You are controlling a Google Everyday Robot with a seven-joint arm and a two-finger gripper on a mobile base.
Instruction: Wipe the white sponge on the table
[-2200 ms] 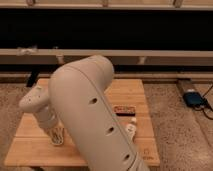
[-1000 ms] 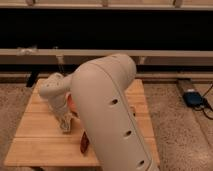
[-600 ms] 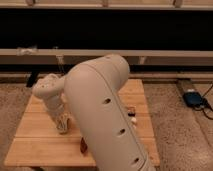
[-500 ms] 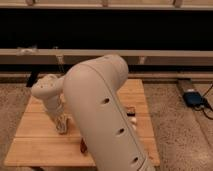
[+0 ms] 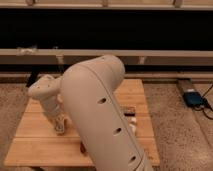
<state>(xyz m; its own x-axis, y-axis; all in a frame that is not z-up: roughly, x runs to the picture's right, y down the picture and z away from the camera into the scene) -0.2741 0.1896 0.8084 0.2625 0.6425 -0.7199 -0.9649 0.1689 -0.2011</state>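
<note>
My gripper point(image 5: 60, 125) points down at the left half of the table point(image 5: 35, 145), its tip just above the wood. A small pale pad shows at the tip, the white sponge point(image 5: 59, 129), and the gripper is shut on it. The wrist point(image 5: 45, 92) rises above it. My big cream forearm point(image 5: 102, 115) crosses the middle of the view and hides the centre of the tabletop.
Right of the forearm lie a dark bar-shaped thing point(image 5: 129, 110) and a small white object point(image 5: 133, 121). A red item point(image 5: 82, 147) peeks out by the forearm's lower left. A blue device point(image 5: 192, 97) sits on the speckled floor at the right. A long ledge runs behind.
The forearm and wrist have swung slightly left over the last second, and the gripper tip has moved a little left above the tabletop. It stays shut.
</note>
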